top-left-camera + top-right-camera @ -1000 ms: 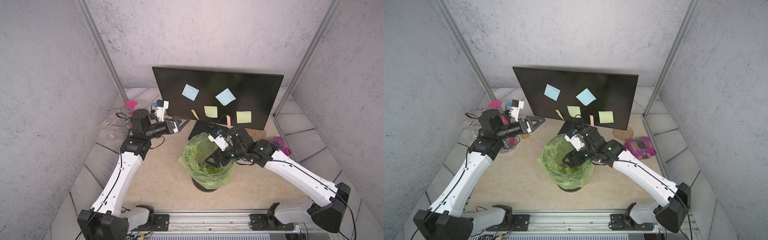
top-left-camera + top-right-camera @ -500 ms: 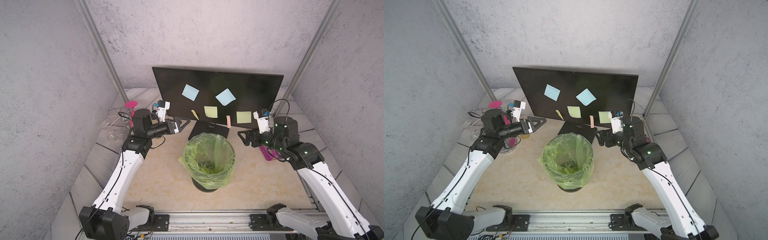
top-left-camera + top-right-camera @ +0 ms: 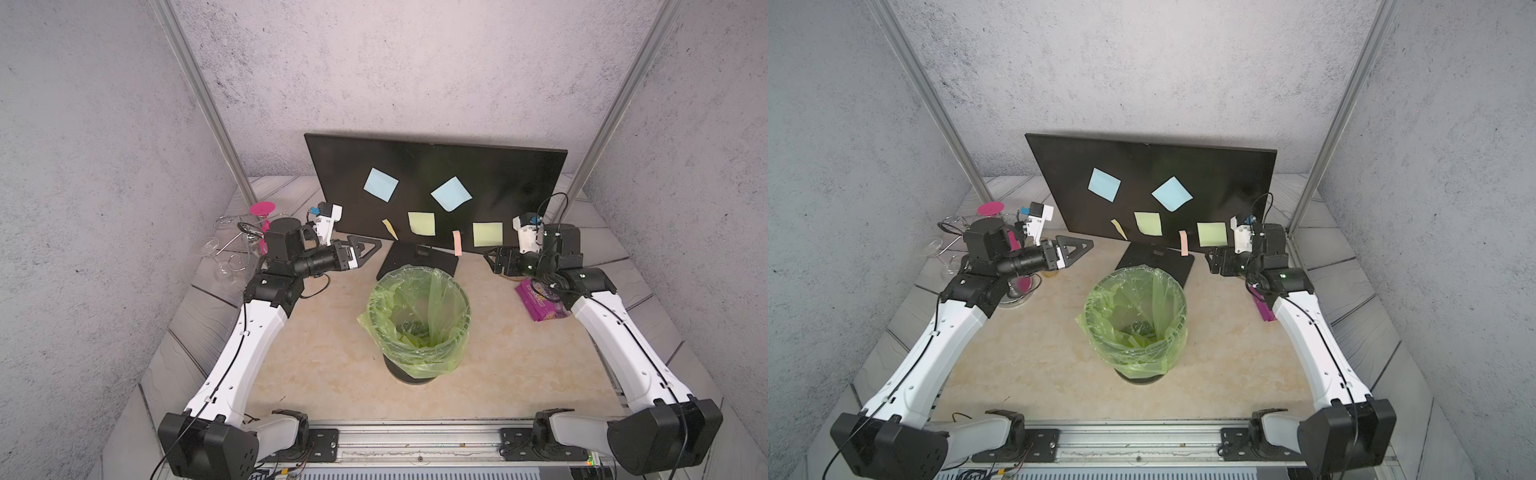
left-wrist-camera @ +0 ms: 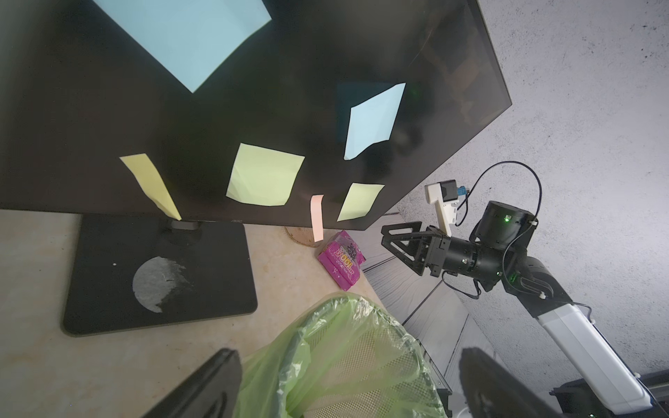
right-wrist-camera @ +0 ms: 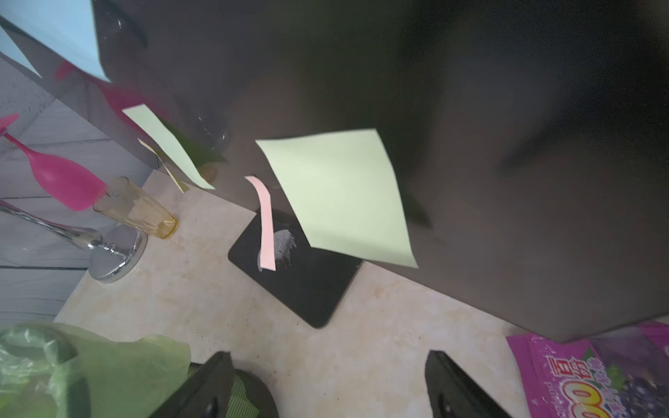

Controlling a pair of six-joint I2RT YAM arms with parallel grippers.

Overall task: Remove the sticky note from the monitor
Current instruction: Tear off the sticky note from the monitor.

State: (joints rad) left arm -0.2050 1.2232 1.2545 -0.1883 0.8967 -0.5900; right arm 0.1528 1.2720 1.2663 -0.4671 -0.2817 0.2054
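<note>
The black monitor (image 3: 436, 162) stands at the back on its flat base (image 3: 415, 259). Stuck on the screen are two blue sticky notes (image 3: 380, 184) (image 3: 451, 193), two green ones (image 3: 421, 223) (image 3: 487, 234), a yellow strip (image 3: 390, 229) and a pink strip (image 3: 457, 242). My right gripper (image 3: 492, 259) is open and empty, just below and right of the right green note (image 5: 340, 195), apart from it. My left gripper (image 3: 370, 249) is open and empty by the screen's lower left corner, pointing toward the base.
A bin lined with a green bag (image 3: 419, 320) stands in front of the base, with green scraps inside. A purple snack packet (image 3: 540, 301) lies under my right arm. A rack of glasses (image 3: 249, 237) with a pink glass and an amber tumbler (image 5: 135, 208) is at the left.
My right arm has swung from over the bin out to the right and up to the monitor's lower right part. The left arm has hardly moved.
</note>
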